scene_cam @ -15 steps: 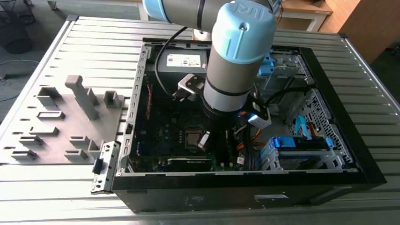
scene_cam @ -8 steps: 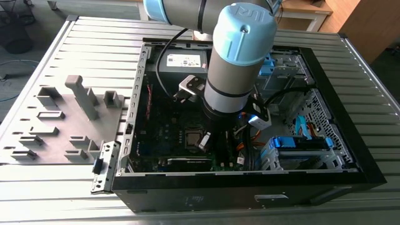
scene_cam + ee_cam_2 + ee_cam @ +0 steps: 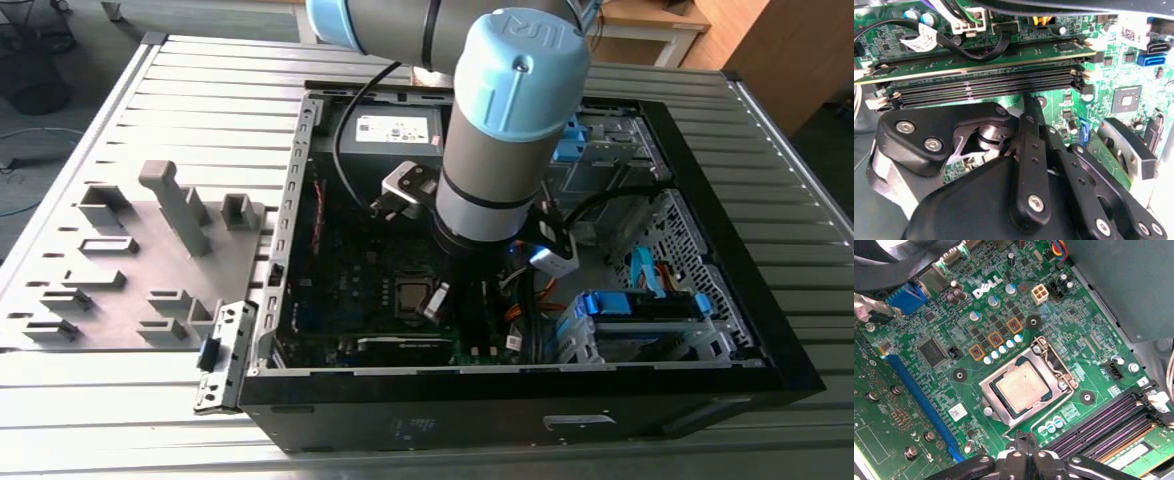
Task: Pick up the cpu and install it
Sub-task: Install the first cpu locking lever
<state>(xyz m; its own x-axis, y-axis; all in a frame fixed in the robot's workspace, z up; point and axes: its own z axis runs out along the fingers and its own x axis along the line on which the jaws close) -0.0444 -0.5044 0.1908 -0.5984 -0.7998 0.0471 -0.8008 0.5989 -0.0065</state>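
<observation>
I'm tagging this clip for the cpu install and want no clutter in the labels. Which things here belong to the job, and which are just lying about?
Part of the job:
- the cpu, sitting in the socket
- the socket's metal frame
- the gripper, beside the socket
- the motherboard

Just there:
- the memory stick
- the power supply
- the grey holder tray outside the case
- the blue drive caddy

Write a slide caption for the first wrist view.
The cpu sits in the motherboard socket, gripper just beside it.

one cpu [image 3: 1021, 387], one pincer [image 3: 1026, 452], one memory stick [image 3: 974, 65]
</observation>
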